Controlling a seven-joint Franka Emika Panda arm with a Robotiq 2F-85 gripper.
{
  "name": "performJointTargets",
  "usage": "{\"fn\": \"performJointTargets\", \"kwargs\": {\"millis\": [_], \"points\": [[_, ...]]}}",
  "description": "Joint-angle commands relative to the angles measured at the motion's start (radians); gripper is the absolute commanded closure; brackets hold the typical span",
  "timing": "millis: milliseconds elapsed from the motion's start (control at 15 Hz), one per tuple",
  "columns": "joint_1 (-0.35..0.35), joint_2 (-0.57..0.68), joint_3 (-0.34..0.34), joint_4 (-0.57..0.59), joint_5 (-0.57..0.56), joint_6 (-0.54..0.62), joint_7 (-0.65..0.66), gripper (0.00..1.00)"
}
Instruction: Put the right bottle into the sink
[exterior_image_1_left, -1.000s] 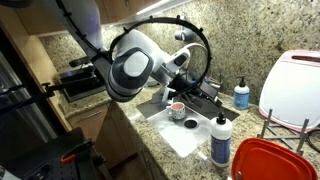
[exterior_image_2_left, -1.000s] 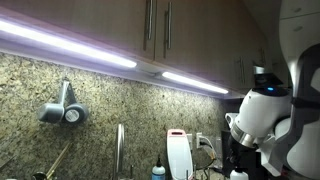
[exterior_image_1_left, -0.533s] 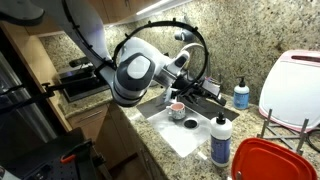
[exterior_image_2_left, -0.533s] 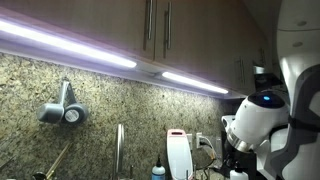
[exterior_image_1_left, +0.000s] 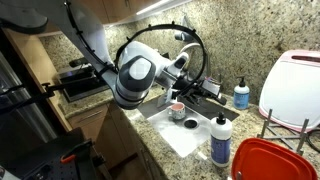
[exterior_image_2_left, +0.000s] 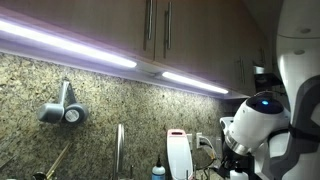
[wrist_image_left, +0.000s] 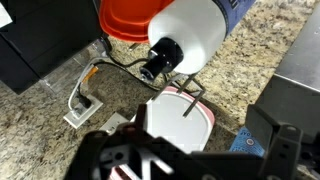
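In the wrist view the gripper (wrist_image_left: 198, 152) is cut off at the bottom edge. Only 2 dark, blurred fingers (wrist_image_left: 283, 148) show, spread wide with nothing between them: the claw is released and empty. Just past them lies a rounded white board with a pink rim (wrist_image_left: 180, 118), partly hidden by the fingers. Thin wire rods cross above it.

Further on is the right bottle (wrist_image_left: 195, 35), smooth white plastic with a ribbed black cap pointing toward the camera. Its bluish label is clipped by the top edge. A glossy red lid (wrist_image_left: 130, 18) sits behind it, also cut off.

In an exterior view the bottle (exterior_image_1_left: 220, 141) stands upright on the speckled granite countertop (exterior_image_1_left: 160, 160), just beside the sink (exterior_image_1_left: 160, 114), not in it. The red lid (exterior_image_1_left: 265, 160) lies on the bottle's side away from the sink. The arm's big round grey joint (exterior_image_1_left: 135, 75) hides part of the sink, and the claw over the basin is hard to make out. Beyond the sink stands a small blue pump bottle (exterior_image_1_left: 241, 96).

In an exterior view the sink is below the frame; only a thin chrome faucet (exterior_image_2_left: 118, 148) rises against the granite backsplash (exterior_image_2_left: 60, 90).
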Motion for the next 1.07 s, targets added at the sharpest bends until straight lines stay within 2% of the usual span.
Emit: {"fn": "performJointTargets", "kwargs": {"millis": [0,200,533,733,1000], "points": [[0.006,-0.003,-0.008,-0.001,-0.014,-0.003,0.017,0.00],[0.011,0.008,-0.013,-0.001,-0.013,-0.003,0.018,0.00],[-0.021,0.086,-0.015,0.032,-0.031,-0.002,0.016,0.00],[-0.006,0.109,-0.041,0.043,-0.022,-0.003,0.019,0.00],[-0.038,0.215,-0.019,0.061,-0.047,-0.002,0.020,0.00]]}}
